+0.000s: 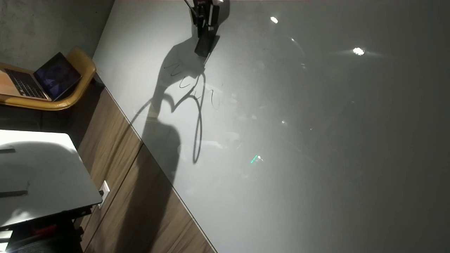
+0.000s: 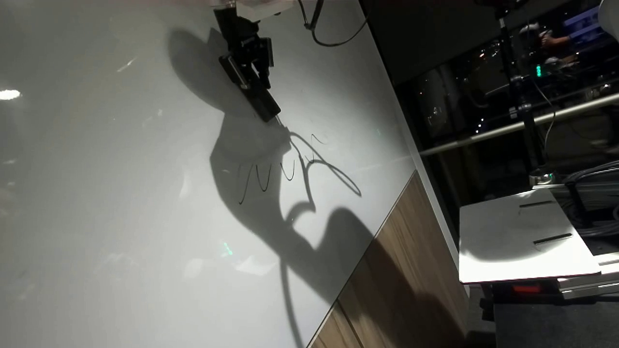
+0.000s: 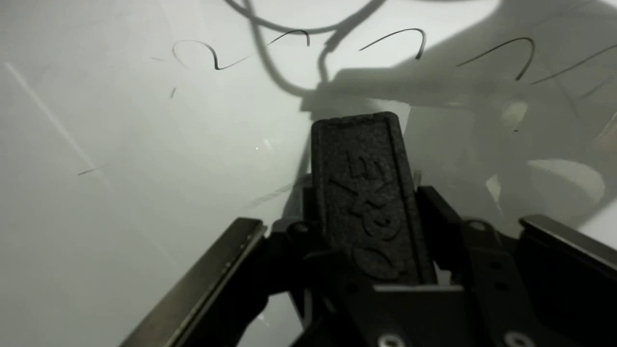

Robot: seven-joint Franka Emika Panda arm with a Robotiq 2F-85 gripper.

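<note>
A glossy white board (image 1: 281, 196) is taking up the largest part of both exterior views, and wooden panelling (image 2: 416, 237) is running along one of its edges. A broad shadow (image 2: 254, 145) is lying across the board and over that edge. A white-topped table (image 2: 508, 227) is standing near the panelling in both exterior views. In an exterior view a yellow chair (image 1: 68, 103) is standing near a corner of the board, with an open laptop (image 1: 54, 75) resting on it. The gripper (image 3: 368, 205) is holding a black eraser (image 3: 366, 193) by its two long sides, the jaws standing tight against it. The eraser is sitting well in from the panelled edge, its free end reaching close to the board; whether it is touching the surface, one cannot tell. Thin curved strokes (image 3: 423, 41) are lying in a row on the board, near that free end, between the eraser and the panelled edge.
</note>
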